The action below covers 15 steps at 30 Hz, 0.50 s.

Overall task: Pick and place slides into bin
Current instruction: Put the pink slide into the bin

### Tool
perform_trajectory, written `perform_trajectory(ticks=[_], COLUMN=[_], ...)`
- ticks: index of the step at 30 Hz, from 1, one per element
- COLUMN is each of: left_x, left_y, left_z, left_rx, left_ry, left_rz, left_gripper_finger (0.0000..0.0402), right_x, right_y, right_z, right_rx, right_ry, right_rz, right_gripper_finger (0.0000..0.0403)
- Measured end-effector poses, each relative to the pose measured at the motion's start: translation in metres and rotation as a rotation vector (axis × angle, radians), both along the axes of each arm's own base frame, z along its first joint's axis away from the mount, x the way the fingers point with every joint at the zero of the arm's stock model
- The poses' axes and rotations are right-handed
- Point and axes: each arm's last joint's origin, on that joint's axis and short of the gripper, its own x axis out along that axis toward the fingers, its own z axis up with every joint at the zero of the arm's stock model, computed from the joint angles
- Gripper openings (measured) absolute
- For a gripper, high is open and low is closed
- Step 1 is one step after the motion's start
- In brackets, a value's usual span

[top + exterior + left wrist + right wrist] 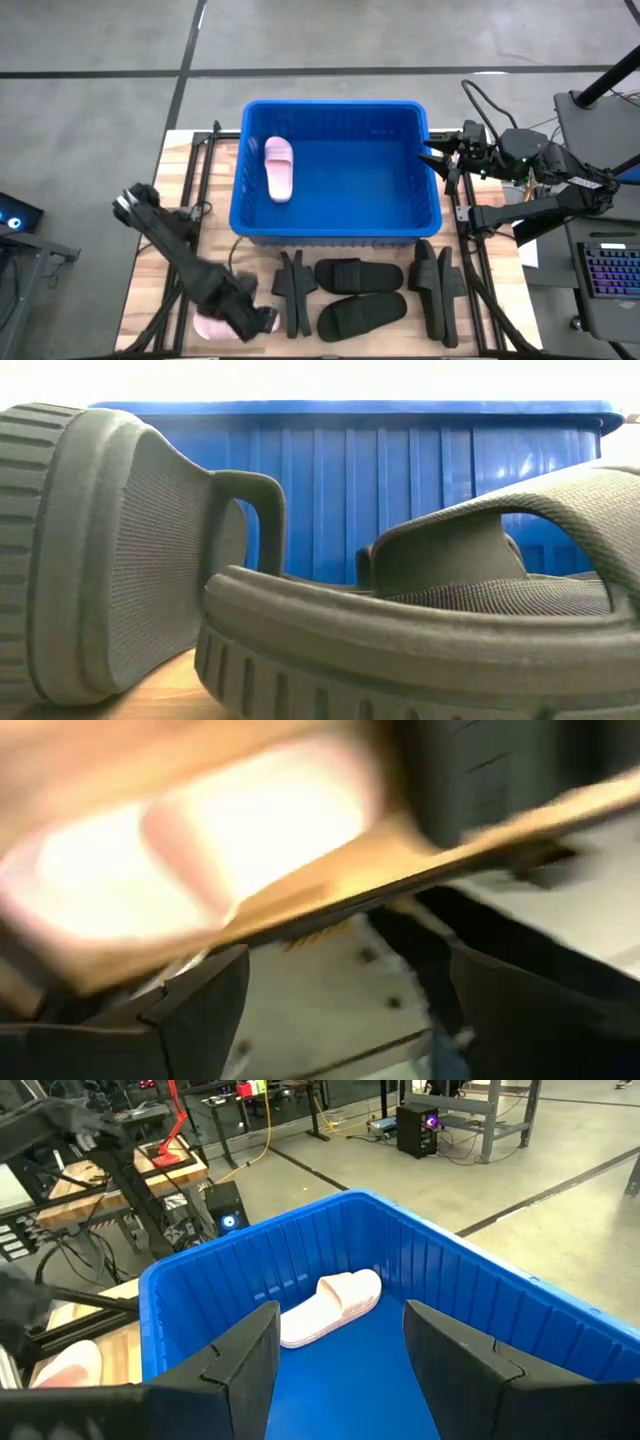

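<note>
High view: 1 pink slide (279,168) in bin (432,205); 6 blk outside.

bright blue bin (335,228), pale pink slide (279,168), black slides (360,295)

Wooden table (170,190) on grey floor — keyboard (610,270) at right — monitor stand (595,110)

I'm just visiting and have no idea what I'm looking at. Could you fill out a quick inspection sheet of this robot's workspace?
Surface: wooden table, bare patches visible.
Job's things: blue bin holds one pink slide; second pink slide on the table's near left corner; black slides lined up in front of the bin.
Clutter: nothing seen.
Grippers: left gripper moving above the second pink slide, open; right gripper at the bin's right rim, open and empty.
Cables: black cables by the right arm.
Surroundings: concrete floor, keyboard.
</note>
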Motion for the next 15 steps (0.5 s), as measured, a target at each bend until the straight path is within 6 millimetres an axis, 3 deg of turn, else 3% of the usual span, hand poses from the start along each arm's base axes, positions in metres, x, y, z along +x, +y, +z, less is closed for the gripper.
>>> perform_trajectory(ticks=[8, 15], left_x=[-0.003, -0.002], left_y=[-0.036, -0.041], left_z=[-0.054, -0.096], left_rx=[0.1, 0.242], left_ry=[0.299, 0.521], left_rz=[0.193, 0.214], left_gripper_finger=[0.0331, 0.0331], right_x=[0.0, 0.0], right_y=[0.0, 0.0], right_z=[0.0, 0.0], right_rx=[-0.003, -0.029], right_ry=[0.001, 0.012], right_rz=[0.001, 0.008], right_gripper_finger=[0.0203, 0.0203])
